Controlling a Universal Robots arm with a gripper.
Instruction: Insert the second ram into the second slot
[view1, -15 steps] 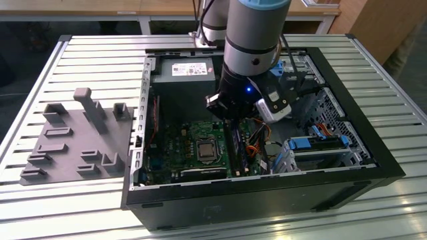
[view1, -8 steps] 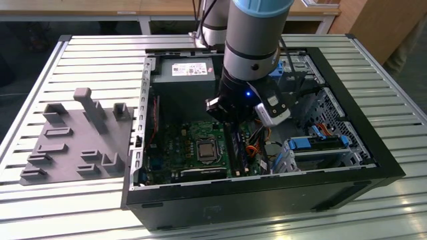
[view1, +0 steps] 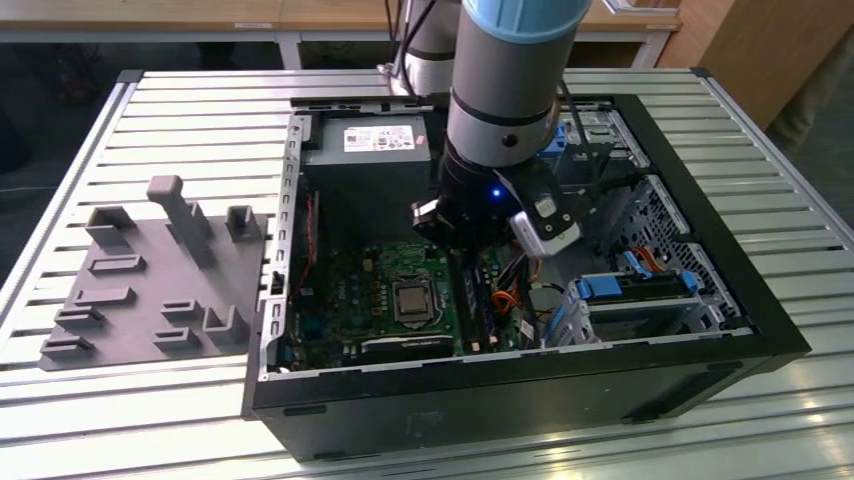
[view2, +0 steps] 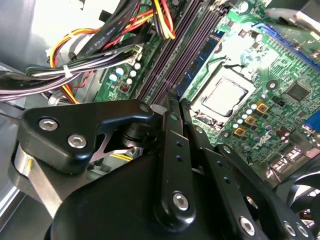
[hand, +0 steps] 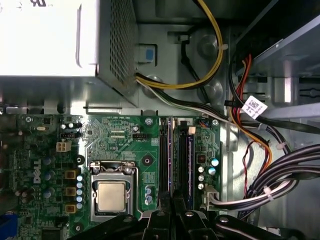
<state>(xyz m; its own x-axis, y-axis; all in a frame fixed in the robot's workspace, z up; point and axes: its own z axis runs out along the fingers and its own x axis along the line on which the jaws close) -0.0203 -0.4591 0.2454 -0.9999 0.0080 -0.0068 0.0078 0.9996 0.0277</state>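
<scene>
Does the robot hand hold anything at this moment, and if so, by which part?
It cannot be told. The hand is down at the memory slots on the green board, with a blue-and-dark stick in a slot ahead of it; any hold is hidden.

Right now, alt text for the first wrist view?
Black gripper sits low over the motherboard's RAM slots, next to the bare CPU. Above lie the silver power supply and bundled cables.

Silver-grey tubular arm (view1: 501, 90), pale blue joint cap, black wrist, black screw-studded claw (view2: 175, 165)
</scene>
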